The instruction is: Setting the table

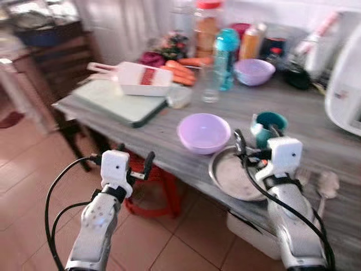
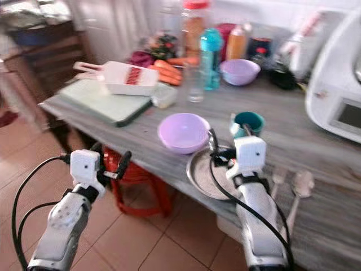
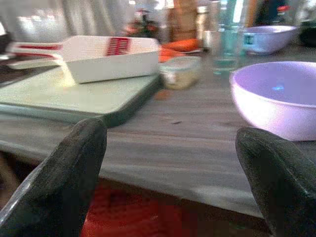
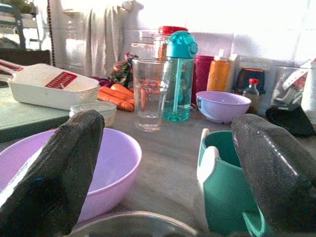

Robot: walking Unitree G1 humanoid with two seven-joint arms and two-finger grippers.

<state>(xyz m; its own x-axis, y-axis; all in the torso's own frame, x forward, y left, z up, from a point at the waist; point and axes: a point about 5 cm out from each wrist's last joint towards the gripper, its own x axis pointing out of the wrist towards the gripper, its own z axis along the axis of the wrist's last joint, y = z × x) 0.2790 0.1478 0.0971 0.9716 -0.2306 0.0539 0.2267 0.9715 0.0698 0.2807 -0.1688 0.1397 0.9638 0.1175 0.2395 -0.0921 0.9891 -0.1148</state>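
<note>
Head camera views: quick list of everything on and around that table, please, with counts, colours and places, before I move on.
Grey wood-grain table: one, carrying all below.
Lilac plastic bowls: two; one near the front edge, one at the back.
Round metal plate: one, silver, front edge, under the right gripper.
Teal mug: one, behind the plate.
Clear drinking glass: one, mid-table.
Teal water bottle: one, behind the glass.
White slicer with red insert: one, on the pale green cutting board.
Orange carrots: several, behind the slicer.
Metal spoons: two, right of the plate.
White appliance: one, far right.
Red stool: one, under the table.
Left gripper: open, before the table edge.
Right gripper: open, over the plate.
</note>
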